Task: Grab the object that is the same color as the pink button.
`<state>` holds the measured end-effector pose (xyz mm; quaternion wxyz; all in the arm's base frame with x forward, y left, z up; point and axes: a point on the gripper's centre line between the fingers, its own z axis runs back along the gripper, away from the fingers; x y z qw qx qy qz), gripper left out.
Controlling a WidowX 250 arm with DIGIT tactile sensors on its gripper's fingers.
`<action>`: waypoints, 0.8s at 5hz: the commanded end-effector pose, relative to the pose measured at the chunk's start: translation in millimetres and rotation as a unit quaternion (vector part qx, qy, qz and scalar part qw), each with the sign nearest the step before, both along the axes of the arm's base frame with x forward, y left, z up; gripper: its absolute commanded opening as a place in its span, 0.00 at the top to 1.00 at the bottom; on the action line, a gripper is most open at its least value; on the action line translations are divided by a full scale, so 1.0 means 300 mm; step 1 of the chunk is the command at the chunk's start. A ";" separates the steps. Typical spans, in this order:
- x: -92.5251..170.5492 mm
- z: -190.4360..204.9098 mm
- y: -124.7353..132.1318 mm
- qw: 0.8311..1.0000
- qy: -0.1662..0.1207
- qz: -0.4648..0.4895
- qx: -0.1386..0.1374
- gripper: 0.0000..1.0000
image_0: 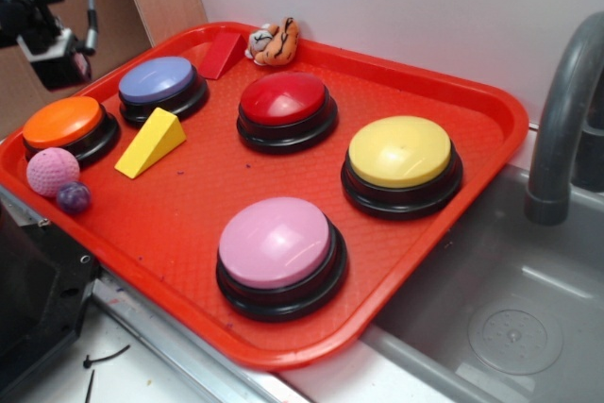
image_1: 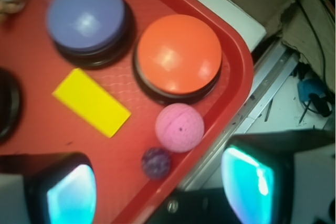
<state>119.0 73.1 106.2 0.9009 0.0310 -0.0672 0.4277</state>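
Exterior view. A red tray (image_0: 472,101) is seen resting over the edge of a grey sink (image_0: 528,318), a grey faucet (image_0: 566,110) at the right, a white wall behind. Five dome buttons on black bases are set on the tray: the pink button (image_0: 276,243) nearest the camera, a yellow button (image_0: 400,151), a red button (image_0: 284,98), a blue-lilac button (image_0: 158,79) and an orange button (image_0: 62,122). A yellow wedge (image_0: 149,143) lies between the lilac and orange buttons, a red wedge (image_0: 220,54) and a small tiger toy (image_0: 273,43) at the far rim. The pink ball (image_0: 53,172) is found at the tray's left edge, touching a purple marble (image_0: 74,197). The arm is glimpsed only at the upper left corner; a finger is shown there. Brown cardboard stands behind the tray.

Wrist view. The gripper (image_1: 160,187) is seen spread open, nothing held, one fingertip (image_1: 71,195) on each side of the frame's bottom. The pink ball (image_1: 179,127) lies just ahead of the gap between the fingers, its seam made out only here. The marble (image_1: 156,162) sits nearer the fingers, beside the ball. Beyond are the orange button (image_1: 178,56), lilac button (image_1: 86,17) and yellow wedge (image_1: 91,102). The tray rim (image_1: 244,72) passes ahead of the right-side finger; cables on a white bench are noted past it.
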 end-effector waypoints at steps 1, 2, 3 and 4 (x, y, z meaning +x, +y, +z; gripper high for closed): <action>-0.008 -0.109 0.053 0.999 0.030 0.025 0.026 0.00; -0.004 -0.162 0.067 0.998 0.047 0.030 0.039 0.00; -0.002 -0.195 0.069 0.997 0.060 0.035 0.044 0.00; 0.004 -0.226 0.056 0.996 0.069 0.029 0.045 0.00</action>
